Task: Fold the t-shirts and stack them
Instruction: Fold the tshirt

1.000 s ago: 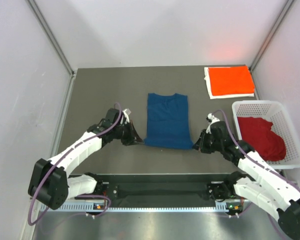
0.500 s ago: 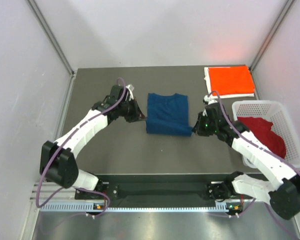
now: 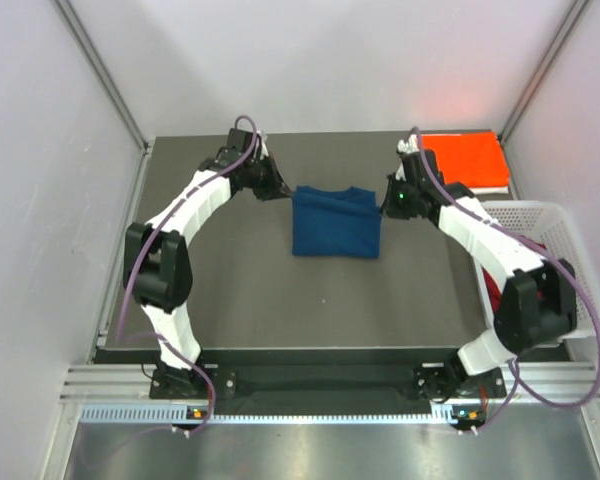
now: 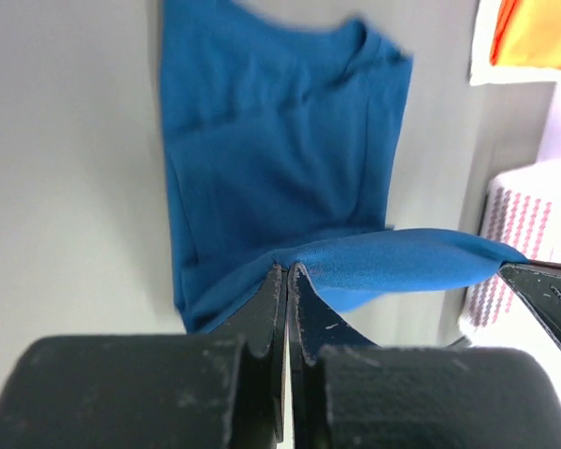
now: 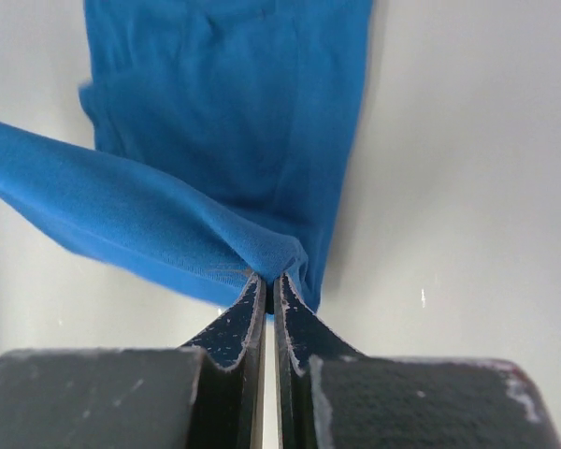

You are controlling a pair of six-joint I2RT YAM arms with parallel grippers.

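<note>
The blue t-shirt (image 3: 336, 222) lies folded in the middle of the dark table. My left gripper (image 3: 286, 190) is shut on its near hem corner, held at the shirt's far left corner; the cloth (image 4: 290, 159) hangs from the closed fingertips. My right gripper (image 3: 384, 200) is shut on the other hem corner at the far right corner; the cloth (image 5: 224, 122) drapes from its tips. The hem is stretched between them above the shirt's collar end. A folded orange-red t-shirt (image 3: 467, 157) lies at the back right. A dark red t-shirt (image 3: 560, 275) sits in the basket, mostly hidden by the right arm.
A white lattice basket (image 3: 525, 215) stands at the right edge of the table. The orange-red shirt rests on a white sheet (image 3: 480, 188). White walls close in the table on three sides.
Both grippers have carried the shirt's near hem away from me, from the near edge up to the collar end, folding the shirt in half. Both arms are now stretched far out.
</note>
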